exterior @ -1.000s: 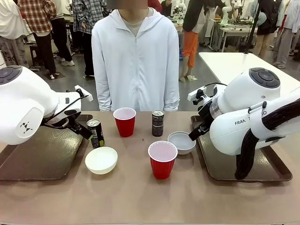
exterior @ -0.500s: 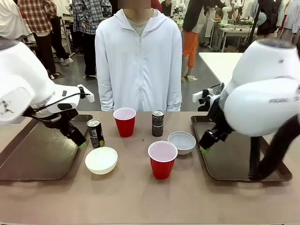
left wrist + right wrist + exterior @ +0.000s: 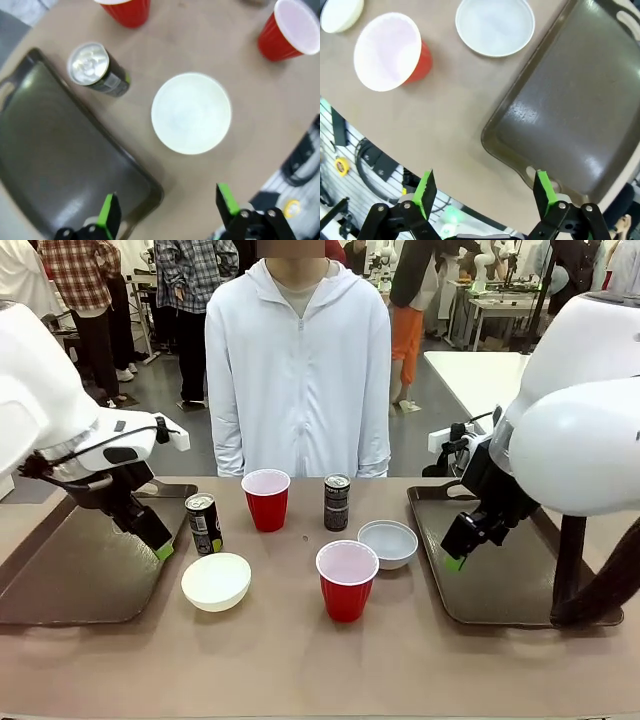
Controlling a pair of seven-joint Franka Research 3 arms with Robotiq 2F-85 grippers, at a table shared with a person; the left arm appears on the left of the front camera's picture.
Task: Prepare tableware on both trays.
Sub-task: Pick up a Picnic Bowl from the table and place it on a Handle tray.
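You see the far cup [image 3: 266, 502] and near cup [image 3: 346, 585] red, white inside; left can [image 3: 204, 525] and middle can [image 3: 337, 504] black; cream-white bowl [image 3: 216, 581]; grey-white bowl [image 3: 388, 543]; left tray [image 3: 70, 570] and right tray [image 3: 500, 585] dark brown.
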